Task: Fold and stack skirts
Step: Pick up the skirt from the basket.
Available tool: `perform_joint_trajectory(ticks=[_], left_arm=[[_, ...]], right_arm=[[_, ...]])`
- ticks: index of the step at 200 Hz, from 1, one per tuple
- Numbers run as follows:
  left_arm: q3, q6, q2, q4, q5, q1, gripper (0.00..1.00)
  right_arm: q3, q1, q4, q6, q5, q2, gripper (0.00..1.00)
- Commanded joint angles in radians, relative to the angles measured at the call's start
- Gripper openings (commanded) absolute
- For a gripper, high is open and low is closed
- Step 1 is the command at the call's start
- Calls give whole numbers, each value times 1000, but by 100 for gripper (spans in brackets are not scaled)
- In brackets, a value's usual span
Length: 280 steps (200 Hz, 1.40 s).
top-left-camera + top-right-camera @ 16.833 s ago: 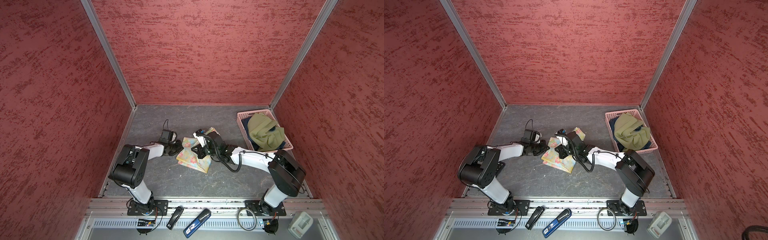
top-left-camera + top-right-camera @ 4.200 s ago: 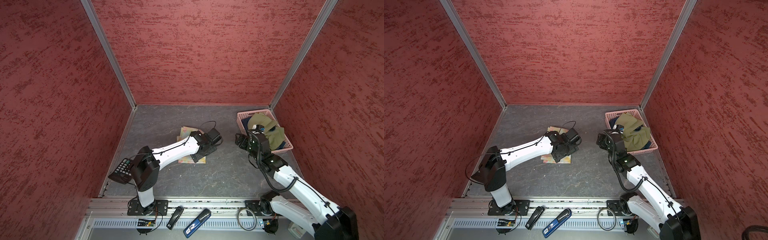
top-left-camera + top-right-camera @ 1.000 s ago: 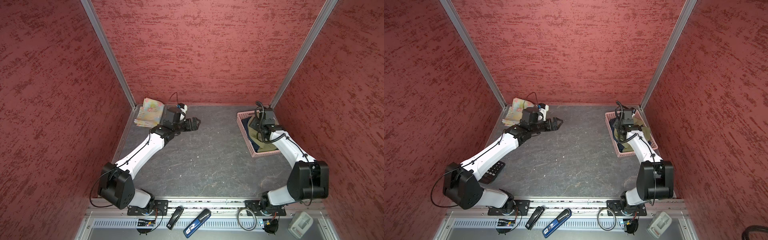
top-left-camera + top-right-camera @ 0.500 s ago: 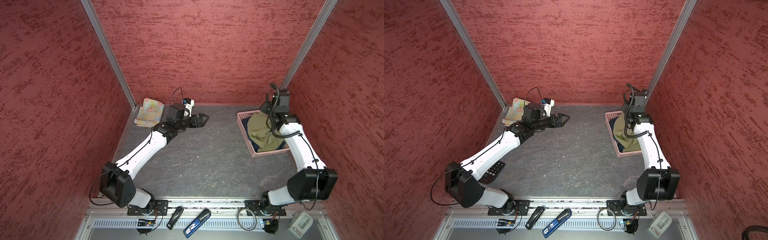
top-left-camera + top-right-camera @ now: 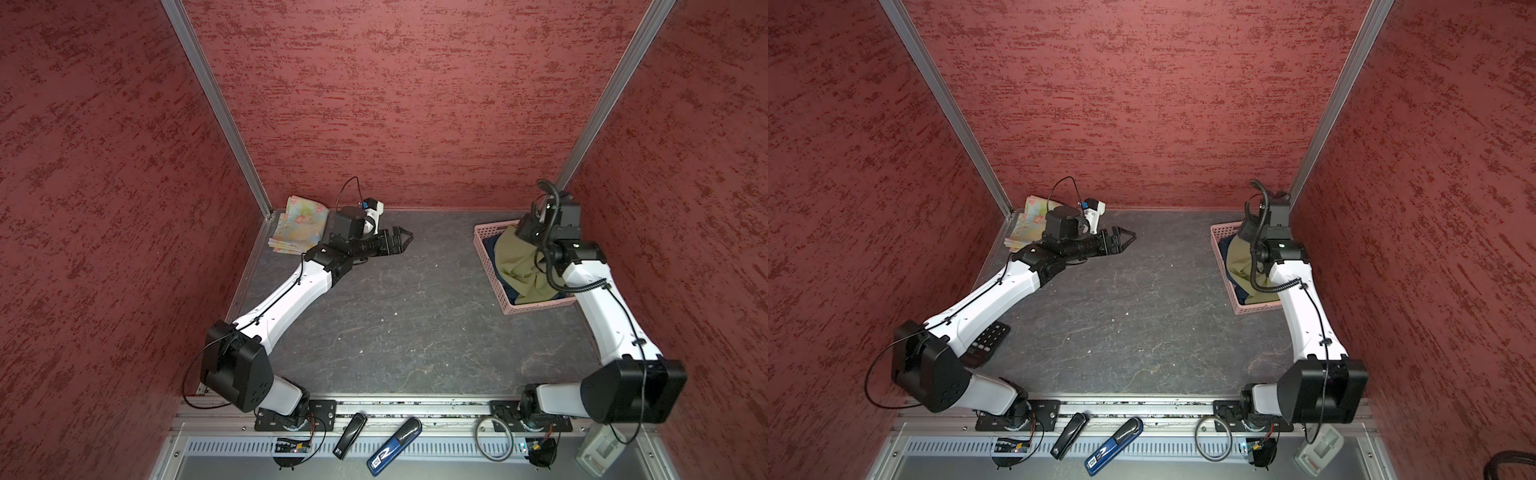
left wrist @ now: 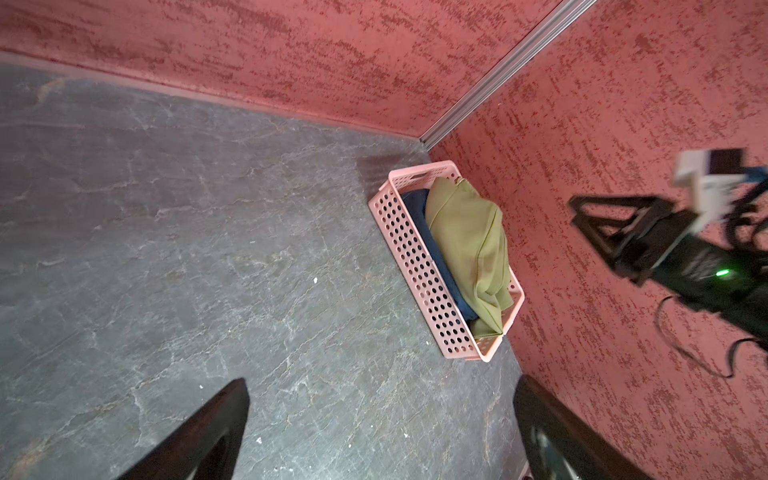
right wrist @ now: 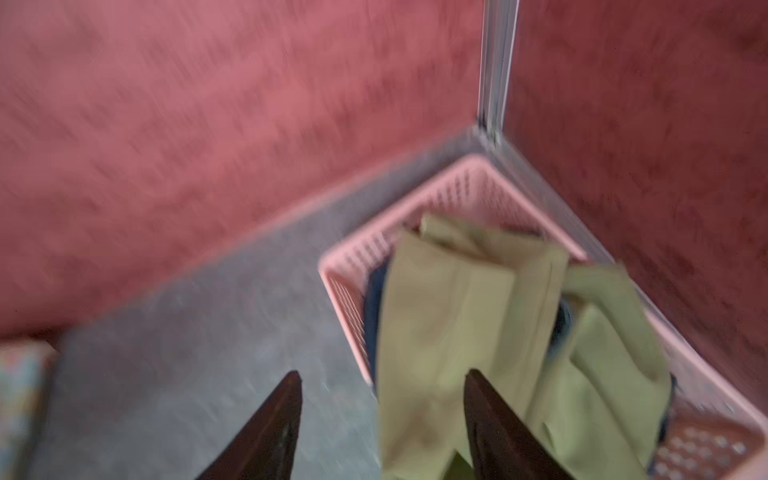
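The folded floral skirt [image 5: 298,230] [image 5: 1025,227] lies in the back left corner. In the pink basket [image 5: 482,249] [image 5: 1219,253] [image 6: 415,266] [image 7: 353,282] at the back right, the olive skirt [image 5: 521,266] [image 5: 1244,259] [image 6: 469,249] [image 7: 449,324] is crumpled on top of the denim skirt [image 6: 415,203] [image 7: 374,303]. My left gripper [image 5: 401,241] [image 5: 1125,239] [image 6: 380,382] is open and empty above the floor, just right of the floral skirt. My right gripper [image 5: 524,230] [image 7: 382,374] hovers open over the back part of the basket. One finger is in front of the olive cloth, and nothing is gripped.
Red walls close in the back, left and right, and the basket sits tight in the right corner. A black keypad [image 5: 988,338] lies on the floor by the left arm's base. A stapler [image 5: 351,434], a blue device [image 5: 395,444] and a cable ring [image 5: 494,442] lie on the front rail.
My right gripper was down in the basket a second ago. It rose above the basket and its jaws now stand apart, with the olive skirt resting in the basket. My left gripper swung slightly right.
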Motion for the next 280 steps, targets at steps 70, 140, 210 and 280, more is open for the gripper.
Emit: perform_joint_trajectory(ticks=[70,140,210,280], left_arm=[[-64,-42,19,14,17,-27,100],[-95,-50,1,39,14,-26,100],[-100,-61,-64,-61,-66,81,100],[-190,-52,-302,-223,-93,374,100]], right_arm=[[-15,7,89,-9,7,143,0],[234,6,83,-93,99,-92,0],[466,297,248,-147,-32,-51,0],[379,583,285,-22,2,81,0]])
